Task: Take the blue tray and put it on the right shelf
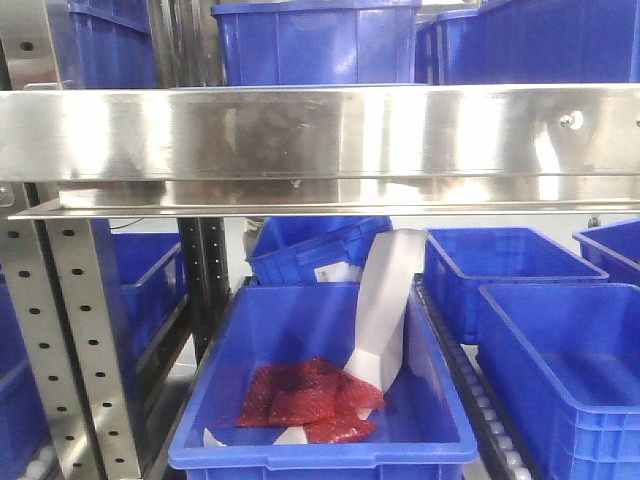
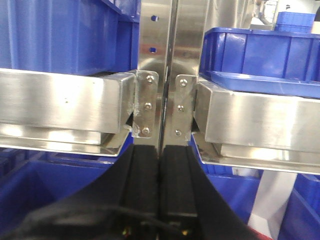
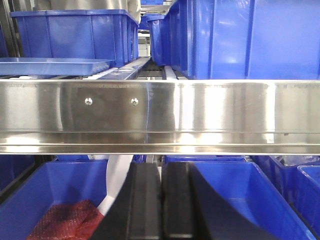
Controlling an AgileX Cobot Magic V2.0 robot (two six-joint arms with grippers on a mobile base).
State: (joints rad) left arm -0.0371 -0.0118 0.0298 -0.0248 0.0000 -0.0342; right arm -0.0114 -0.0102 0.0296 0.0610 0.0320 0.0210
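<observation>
Blue tray (image 3: 52, 66) rests on the right shelf (image 3: 160, 112) at ten o'clock of the right wrist view, beside deep blue bins (image 3: 75, 35). Both the left pincer (image 2: 160, 200) and right pincer (image 3: 161, 200) sit pressed closed, empty. Rising now could clip the shelf's front edge.

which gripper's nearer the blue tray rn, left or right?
Hard to call; probably right. The blue tray lies on the shelf up-left of the shut right gripper. From the shut left gripper, it lies up-right, beyond the upright.
</observation>
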